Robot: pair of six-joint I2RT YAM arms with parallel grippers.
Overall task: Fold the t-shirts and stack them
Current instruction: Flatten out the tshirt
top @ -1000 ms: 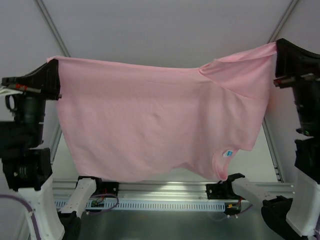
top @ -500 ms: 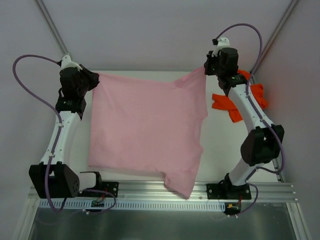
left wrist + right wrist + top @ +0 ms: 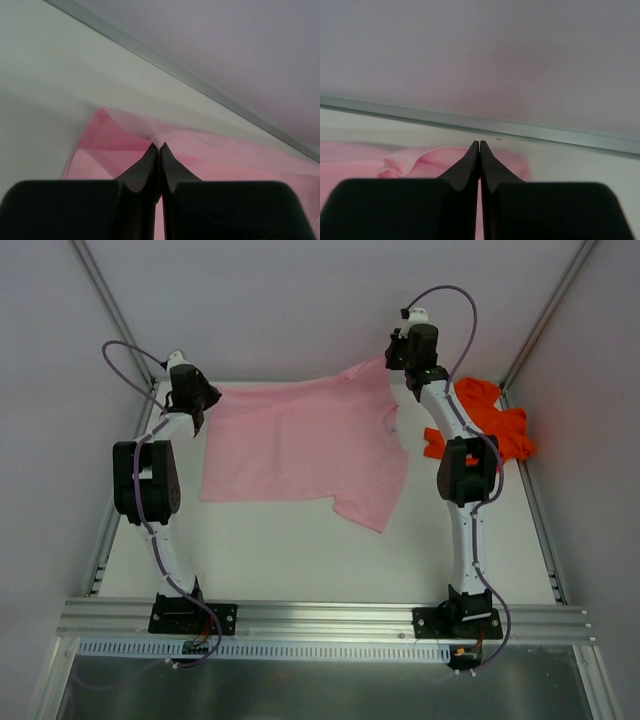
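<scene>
Plainly, the step in hand looked to be spreading the soft light pink cloth t-shirt (image 3: 300,445) flat on the white table (image 3: 300,550) before any fold. Done well, that would call for both arms to hold the upper edge taut and level, lower together, and let go only once the cloth lay smooth. The sleeve trailing toward the lower centre looked likely to need straightening. The shirt lay in the upper middle of the top view, its upper corners lifted. The left gripper (image 3: 193,400), at upper left, had its jaws pressed together on a tented pinch of pink cloth, and the right gripper (image 3: 398,358), right of centre, was likewise closed on the other corner. Both arms reached far up the frame, elbows bent midway. The crumpled bright orange cloth t-shirt (image 3: 490,418) sat at the right, beside the right arm
</scene>
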